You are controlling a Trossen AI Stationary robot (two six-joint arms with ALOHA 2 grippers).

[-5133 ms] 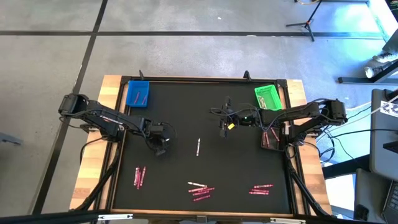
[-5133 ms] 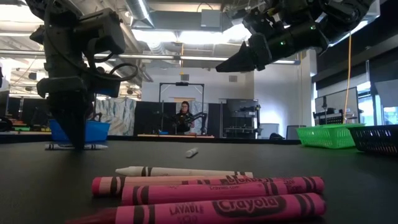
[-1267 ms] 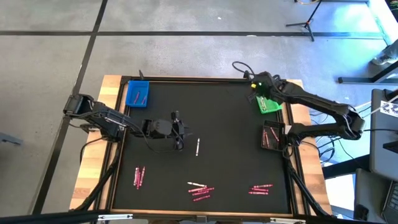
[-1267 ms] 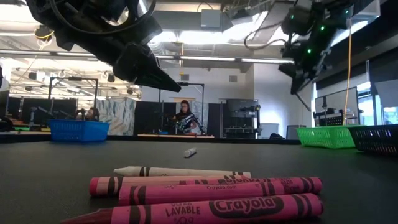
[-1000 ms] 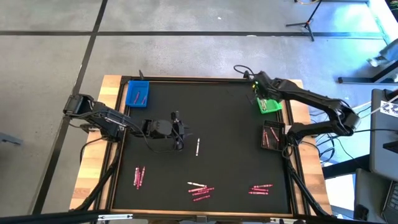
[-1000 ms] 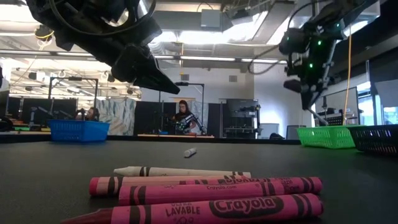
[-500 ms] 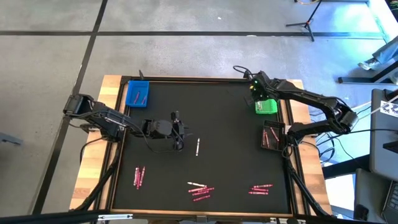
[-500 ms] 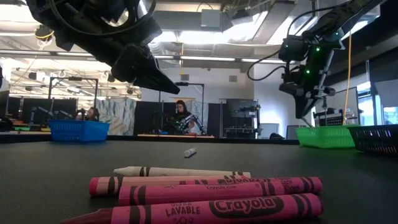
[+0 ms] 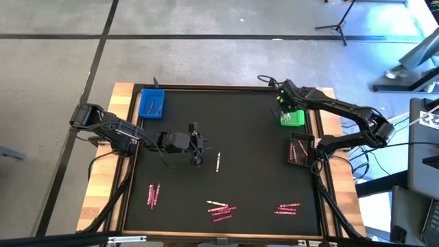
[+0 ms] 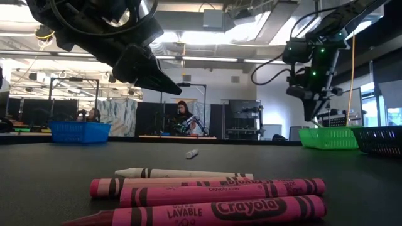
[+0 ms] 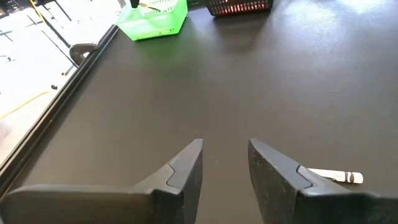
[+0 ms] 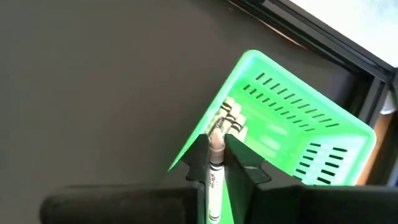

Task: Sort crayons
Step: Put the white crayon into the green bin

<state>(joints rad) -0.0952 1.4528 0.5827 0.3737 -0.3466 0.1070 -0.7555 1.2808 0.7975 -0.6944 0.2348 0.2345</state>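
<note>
- Black table top [image 9: 247, 137] in a wooden frame, grey floor all round; in the low view a workshop with people seated far behind.
- Left arm reaches over the mat's middle-left, its left gripper [image 9: 197, 145] held above the surface with fingers parted and nothing between them, just beside a lone pale crayon [image 9: 218, 162].
- Right arm stretches to the far right corner; the right gripper [image 12: 214, 163] is clamped narrow on a whitish crayon [image 12: 215, 149], right over the green tray [image 9: 293, 116].
- Green tray already has pale crayons lying in it.
- Blue tray [image 9: 151, 103] in the far left corner holds pink sticks; dark tray [image 9: 300, 151] at the right edge holds pink ones too.
- Crayons [image 9: 221, 210] wait in three small heaps along the near edge, mostly magenta, one white on top.
</note>
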